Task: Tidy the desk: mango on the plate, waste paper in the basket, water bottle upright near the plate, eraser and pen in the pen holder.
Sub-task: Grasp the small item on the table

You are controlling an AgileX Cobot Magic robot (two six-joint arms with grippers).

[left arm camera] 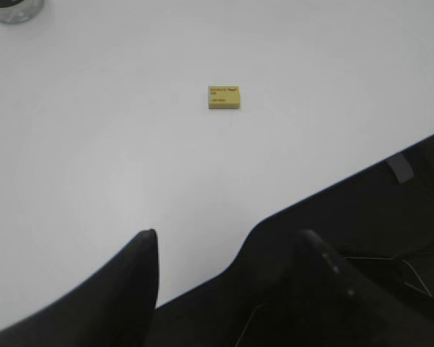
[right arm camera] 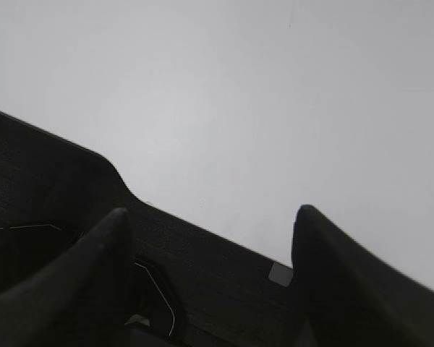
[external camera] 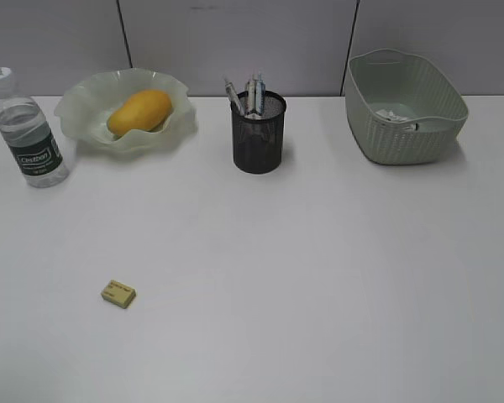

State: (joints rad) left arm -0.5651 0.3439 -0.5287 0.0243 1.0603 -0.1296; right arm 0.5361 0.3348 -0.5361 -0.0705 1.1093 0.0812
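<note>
Now the mango (external camera: 139, 112) lies in the plate (external camera: 84, 105), the pens (external camera: 250, 95) stand in the pen holder (external camera: 259, 134), and the waste paper (external camera: 392, 116) sits in the basket (external camera: 403, 138). The water bottle (external camera: 29, 134) stands upright beside the plate. The left gripper (left arm camera: 228, 253) is open and empty — the eraser (left arm camera: 224, 97) lies ahead of it on the desk (external camera: 319, 277). The right gripper (right arm camera: 213, 224) also stands wide apart, holding nothing, over the desk edge.

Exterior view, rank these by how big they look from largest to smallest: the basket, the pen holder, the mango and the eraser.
1. basket, clearly the largest.
2. pen holder, taller than the mango and clearly larger in extent.
3. mango.
4. eraser, by far the smallest, even though it lies nearest the camera.
</note>
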